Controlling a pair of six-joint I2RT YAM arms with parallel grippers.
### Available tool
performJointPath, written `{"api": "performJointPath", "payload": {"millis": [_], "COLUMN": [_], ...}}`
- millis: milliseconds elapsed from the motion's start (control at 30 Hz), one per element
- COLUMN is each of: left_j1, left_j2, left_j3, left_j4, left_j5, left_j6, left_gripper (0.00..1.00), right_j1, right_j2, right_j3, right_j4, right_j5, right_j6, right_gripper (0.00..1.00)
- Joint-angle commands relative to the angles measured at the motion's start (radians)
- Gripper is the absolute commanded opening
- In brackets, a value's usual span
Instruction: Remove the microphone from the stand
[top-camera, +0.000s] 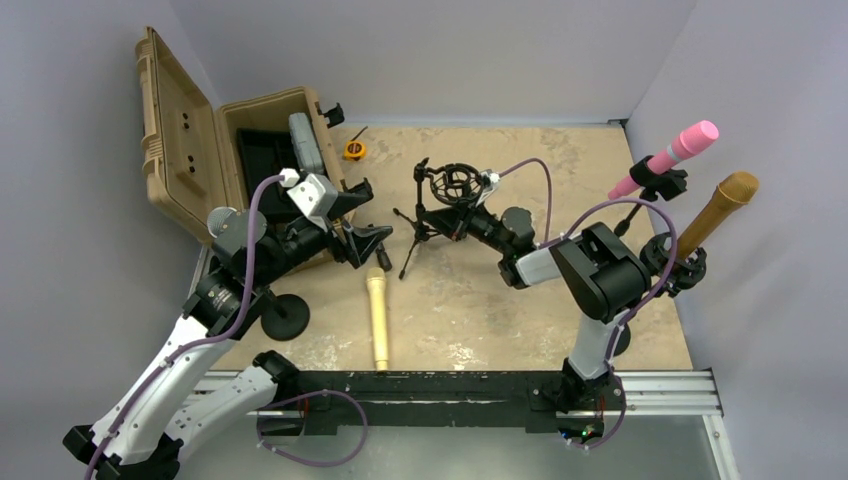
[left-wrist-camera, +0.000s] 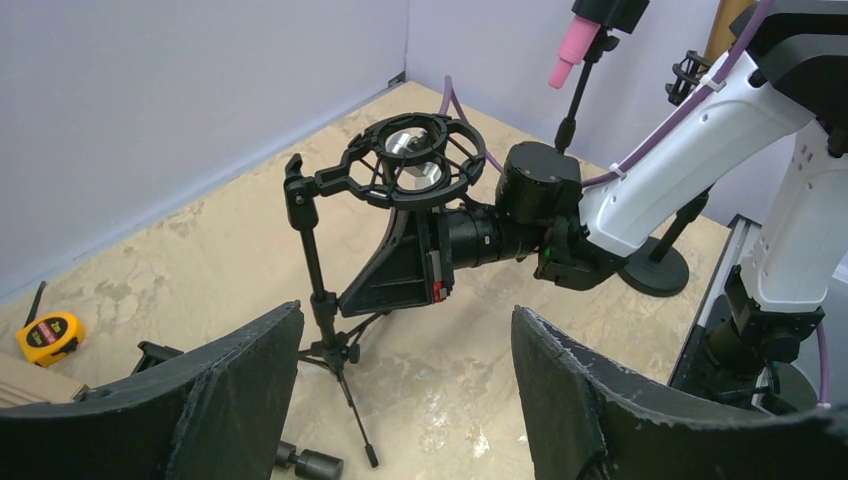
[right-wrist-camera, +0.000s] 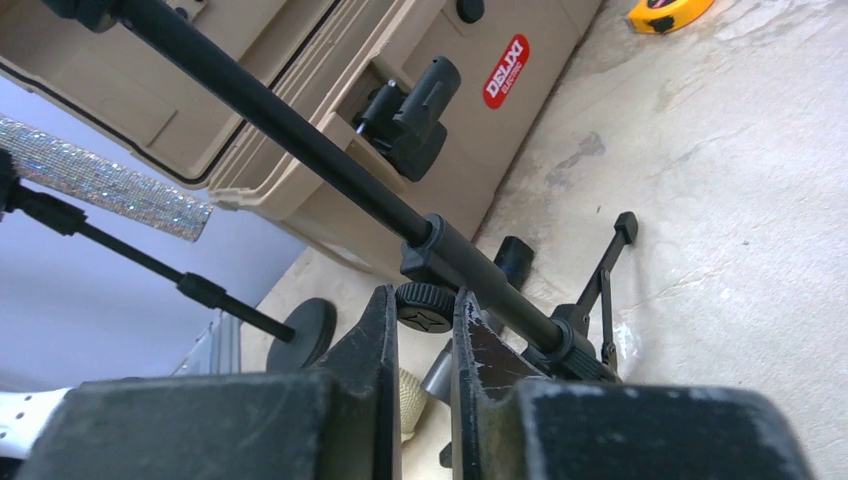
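Note:
A small black tripod stand (top-camera: 418, 215) with a round shock mount (top-camera: 460, 183) stands mid-table. In the left wrist view a silver piece (left-wrist-camera: 413, 152) shows inside the mount (left-wrist-camera: 400, 165). A cream microphone (top-camera: 378, 315) lies on the table in front of the stand. My right gripper (top-camera: 447, 225) reaches in low from the right and is shut on the stand's black clamp knob (right-wrist-camera: 425, 305), fingertips (right-wrist-camera: 424, 300) on either side of it. My left gripper (top-camera: 370, 215) is open and empty, left of the stand; its fingers (left-wrist-camera: 405, 315) frame the tripod's legs.
An open tan case (top-camera: 190, 140) stands at the back left, a yellow tape measure (top-camera: 354, 150) to the right of it. A glitter microphone (top-camera: 228, 222) on a round-base stand (top-camera: 285, 315) is at the left. A pink microphone (top-camera: 670, 157) and a brown one (top-camera: 722, 208) on stands are at the right.

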Motion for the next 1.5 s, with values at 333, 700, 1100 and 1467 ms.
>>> {"api": "performJointPath", "payload": {"millis": [333,700,1100,1467], "left_j1": [-0.017,-0.027,-0.037,-0.038], "left_j2": [-0.004,-0.017,-0.010,0.020], "left_j3": [0.009,0.011,0.013,0.014], "left_j4": [0.008,0.002,-0.007,-0.007], "left_j5": [-0.031,-0.043,-0.053,-0.040], "left_j6": [0.040,0.050,0.059,0.056], "left_gripper": [0.73,0.73,0.73,0.73], "right_j1": [0.049,0.218,0.198,-0.007], "right_j2": [-0.007,-0.105,-0.127,-0.014], "right_j3": [-0.113,-0.082,-0.064,-0.108], "right_j4": [0.226,0.079,-0.037,0.147], "right_j5": [0.326,0.730,0.463,-0.072], "right_j6": [-0.249,-0.341,-0.183,0.104], "right_gripper": [0.00,0.00,0.58,0.65]}}
